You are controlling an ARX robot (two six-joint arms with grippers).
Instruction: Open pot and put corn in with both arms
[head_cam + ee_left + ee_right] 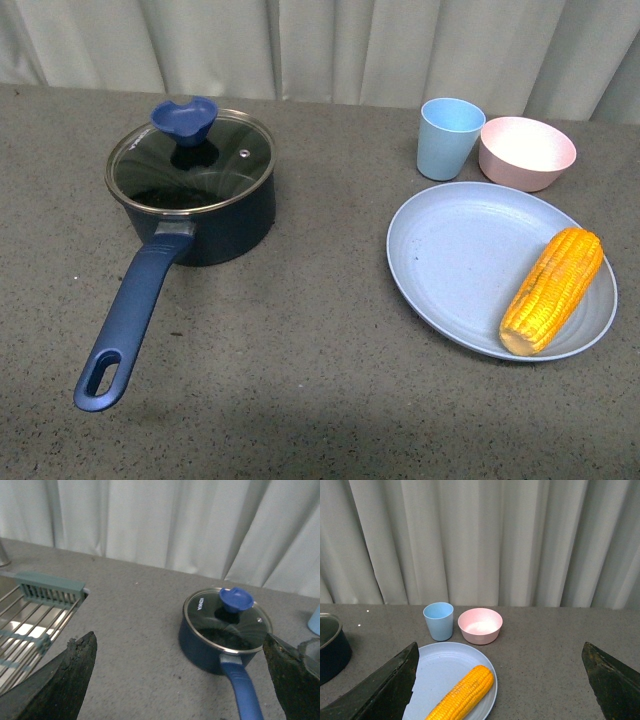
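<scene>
nothing done yet. pot (215,225) sits left on the counter (300,380), glass lid (225,160) on; corn (553,290) lies on the blue plate (450,250), right. left jaws and right jaws both wide, empty. you still owe lid-off, then corn in.

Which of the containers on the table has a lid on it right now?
The dark blue pot, on the left in the front view: a glass lid with a blue knob covers it. The pale blue cup and pink bowl stand open.
</scene>
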